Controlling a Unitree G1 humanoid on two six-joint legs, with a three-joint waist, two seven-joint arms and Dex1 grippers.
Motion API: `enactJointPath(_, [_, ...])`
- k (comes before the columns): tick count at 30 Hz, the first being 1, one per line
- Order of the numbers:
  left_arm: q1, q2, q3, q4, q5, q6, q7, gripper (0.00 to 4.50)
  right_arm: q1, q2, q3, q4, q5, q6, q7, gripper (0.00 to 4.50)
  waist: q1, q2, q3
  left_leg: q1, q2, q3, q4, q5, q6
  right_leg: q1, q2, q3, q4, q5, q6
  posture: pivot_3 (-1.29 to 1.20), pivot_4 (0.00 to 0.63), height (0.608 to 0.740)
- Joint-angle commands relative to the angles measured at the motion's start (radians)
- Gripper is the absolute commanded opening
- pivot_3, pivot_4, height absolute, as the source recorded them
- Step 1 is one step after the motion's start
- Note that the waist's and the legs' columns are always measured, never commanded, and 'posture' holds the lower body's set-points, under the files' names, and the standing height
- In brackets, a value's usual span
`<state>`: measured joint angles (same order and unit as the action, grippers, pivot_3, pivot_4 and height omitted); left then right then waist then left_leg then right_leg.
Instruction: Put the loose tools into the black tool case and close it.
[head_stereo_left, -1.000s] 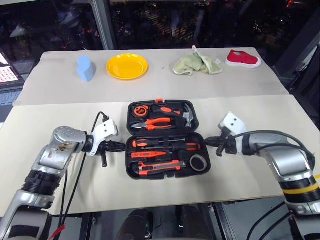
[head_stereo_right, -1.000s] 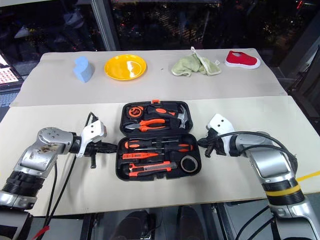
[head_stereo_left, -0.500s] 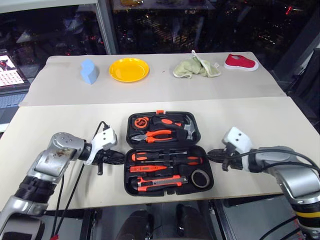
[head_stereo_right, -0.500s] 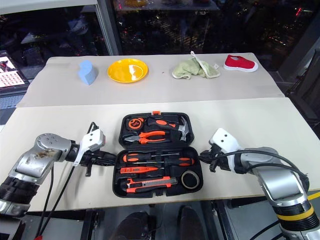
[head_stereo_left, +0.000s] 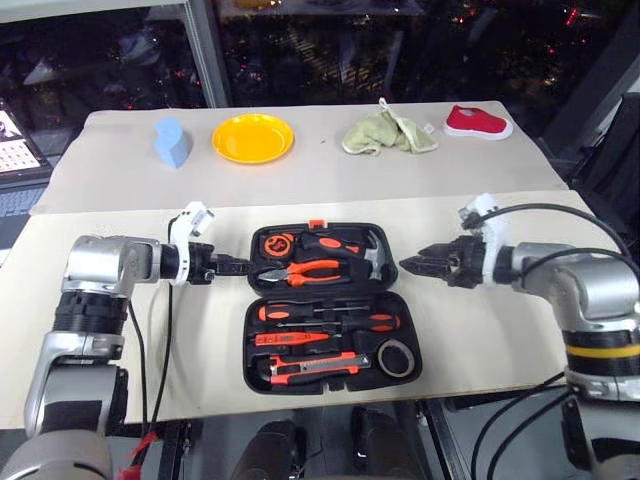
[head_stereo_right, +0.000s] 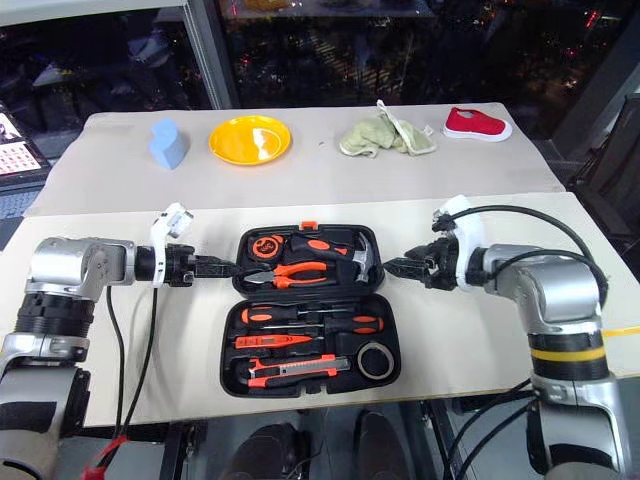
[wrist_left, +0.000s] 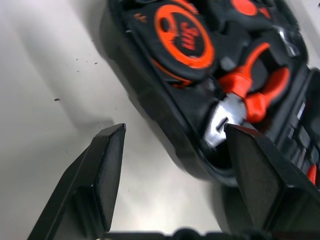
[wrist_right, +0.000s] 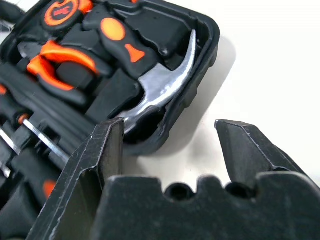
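Black moulded plastic clamshell tool case (head_stereo_left: 385, 300) lies open flat at the middle of the beige table (head_stereo_left: 130, 310), its near half holding two orange-and-black-handled screwdrivers (head_stereo_left: 330, 317), slim orange tester screwdriver (head_stereo_left: 290, 339), orange-black utility knife (head_stereo_left: 318, 363) and small black tape roll (head_stereo_left: 396, 359) in their recesses. Left gripper (head_stereo_left: 240, 267) sits just beside the far half's left edge, right gripper (head_stereo_left: 412, 265) just beside its right edge. Both have jaws spread and empty, gripping nothing.
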<state>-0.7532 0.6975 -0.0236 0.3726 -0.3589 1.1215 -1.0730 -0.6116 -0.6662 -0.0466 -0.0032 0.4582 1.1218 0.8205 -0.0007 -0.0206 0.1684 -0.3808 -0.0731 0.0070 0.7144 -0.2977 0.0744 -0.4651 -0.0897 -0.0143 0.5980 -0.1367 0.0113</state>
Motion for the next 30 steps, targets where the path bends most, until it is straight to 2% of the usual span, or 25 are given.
enactJointPath(1, [-0.021,0.007,-0.026,-0.001,0.004,-0.023,0.001,2.74,-0.056,0.014,0.005,0.045,0.007,-0.001,-0.011,3.44,-0.002,0.0,0.0,-0.004,-0.001,0.0,0.0,0.0,0.0,-0.003,0.0,0.0,0.0,0.0,0.0,0.0,0.15,0.74])
enactJointPath(3, [-0.017,0.009,-0.036,-0.004,0.001,-0.028,-0.007,2.05,-0.064,0.017,0.022,0.062,0.005,0.001,-0.007,3.44,-0.004,0.0,0.0,-0.008,-0.002,0.0,0.0,0.0,0.0,-0.008,0.0,-0.001,0.001,0.0,0.0,0.0,0.15,0.74])
enactJointPath(12, [-0.005,0.007,-0.054,-0.015,-0.009,-0.031,-0.007,2.05,-0.056,0.032,0.076,0.089,0.004,-0.007,-0.007,3.44,-0.01,0.0,0.0,-0.006,-0.002,0.0,0.001,0.001,-0.002,-0.006,-0.002,0.0,-0.002,0.001,0.0,0.0,0.15,0.74])
enactJointPath(13, [-0.007,0.008,-0.054,-0.01,-0.01,-0.031,-0.011,1.99,-0.057,0.035,0.079,0.092,0.003,-0.007,-0.008,3.19,-0.011,0.0,0.0,-0.006,-0.002,0.0,0.001,0.001,-0.002,-0.006,-0.002,0.0,-0.001,0.001,0.0,0.0,0.15,0.74])
enactJointPath(16, [-0.004,0.012,-0.055,-0.011,-0.015,-0.032,-0.015,1.35,-0.067,0.051,0.072,0.106,0.006,-0.006,-0.019,2.46,-0.01,0.0,0.0,-0.006,-0.002,0.0,0.001,0.001,-0.002,-0.006,-0.002,0.001,0.0,0.001,-0.001,0.0,0.15,0.74])
enactJointPath(18, [-0.002,0.014,-0.058,-0.014,-0.017,-0.033,-0.019,0.65,-0.068,0.057,0.066,0.105,0.01,-0.001,-0.022,1.73,-0.007,0.001,-0.001,-0.005,-0.002,0.0,0.001,0.001,-0.002,-0.006,-0.002,0.001,0.001,0.001,-0.001,0.0,0.15,0.74])
enactJointPath(20, [-0.001,0.015,-0.061,-0.016,-0.02,-0.032,-0.022,0.18,-0.067,0.061,0.063,0.1,0.013,0.003,-0.022,1.08,-0.004,0.001,-0.001,-0.004,-0.002,0.0,0.001,0.001,-0.002,-0.005,-0.003,0.001,0.002,0.001,-0.001,0.0,0.15,0.74])
enactJointPath(21, [-0.001,0.014,-0.061,-0.016,-0.021,-0.032,-0.022,0.0,-0.067,0.062,0.061,0.097,0.014,0.005,-0.022,0.68,-0.004,0.001,-0.001,-0.003,-0.002,0.0,0.001,0.001,-0.002,-0.004,-0.003,0.001,0.002,0.001,-0.001,0.0,0.15,0.74])
enactJointPath(23, [-0.003,0.007,-0.059,-0.016,-0.028,-0.027,-0.023,0.0,-0.064,0.063,0.055,0.089,0.016,0.005,-0.023,0.01,-0.005,0.001,-0.001,-0.001,-0.002,-0.001,0.002,0.001,-0.002,-0.002,-0.003,0.001,0.002,0.001,-0.001,0.0,0.15,0.74])
enactJointPath(30, [0.006,-0.04,-0.03,-0.084,-0.075,-0.042,-0.013,0.0,-0.06,0.076,-0.021,0.041,0.058,-0.029,-0.029,0.01,-0.003,0.001,-0.001,0.005,-0.002,-0.002,0.001,0.001,-0.001,0.005,-0.002,0.0,-0.001,0.001,0.0,0.0,0.15,0.74])
